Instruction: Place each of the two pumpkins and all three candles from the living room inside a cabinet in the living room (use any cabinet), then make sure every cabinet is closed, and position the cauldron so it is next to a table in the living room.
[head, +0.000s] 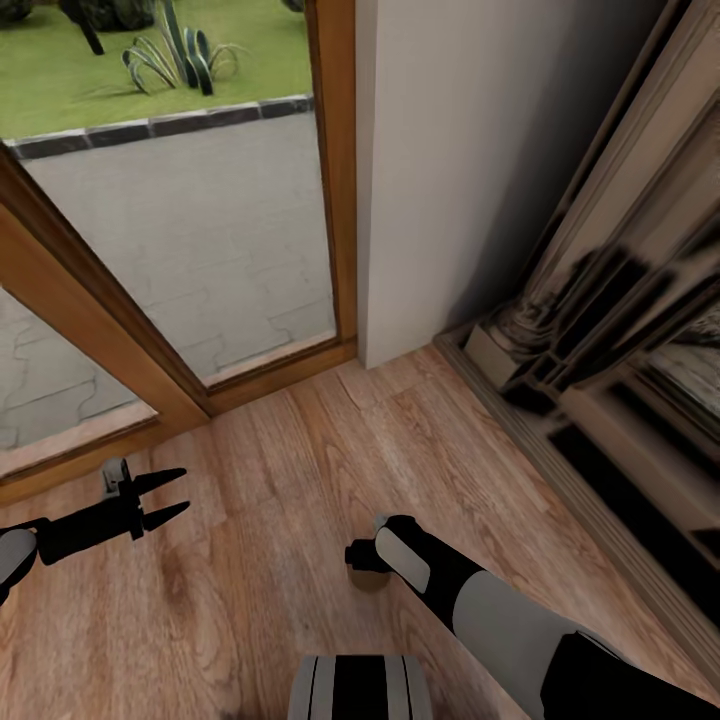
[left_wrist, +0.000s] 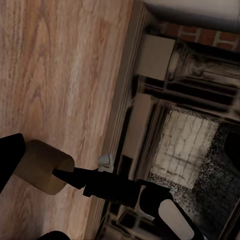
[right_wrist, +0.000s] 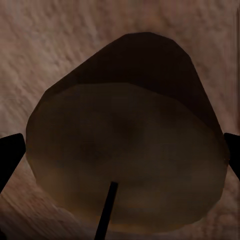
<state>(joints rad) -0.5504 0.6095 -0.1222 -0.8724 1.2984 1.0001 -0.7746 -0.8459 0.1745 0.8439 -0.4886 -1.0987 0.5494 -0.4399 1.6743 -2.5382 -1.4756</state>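
- Your right claw (head: 362, 562) sits low and centre in the head view, pointing down at the wooden floor (head: 250, 480). Its fingers are largely hidden behind the wrist there.
- In the right wrist view, a candle (right_wrist: 127, 150) stands between two dark fingertips (right_wrist: 11, 155) at either edge of the frame. It is a short beige-tan cylinder with a thin dark wick. The fingertips flank the candle on both sides; you cannot tell from this view whether they press its wall.
- In the left wrist view, the same candle (left_wrist: 42, 166) shows at lower left as a tan cylinder over the floorboards. One dark finger of your right claw (left_wrist: 75, 176) lies against its side. By that contact the right claw appears to be pinching the candle; whether the candle rests on the floor or is clear of it cannot be told.
- In the head view only a sliver of tan candle (head: 366, 578) shows beneath the right wrist.
- Your left claw (head: 165, 497) is at the lower left of the head view, above the floor. Its two black fingers are spread apart with nothing between them.
- A glazed door with a wooden frame (head: 335, 180) fills the upper left of the head view. Grey paving and grass lie beyond the glass.
- A pale wall (head: 450, 170) stands at upper centre.
- A fireplace surround (head: 600, 330) runs down the right edge of the head view, its detail blurred. In the left wrist view, brickwork (left_wrist: 192, 35) shows above it.
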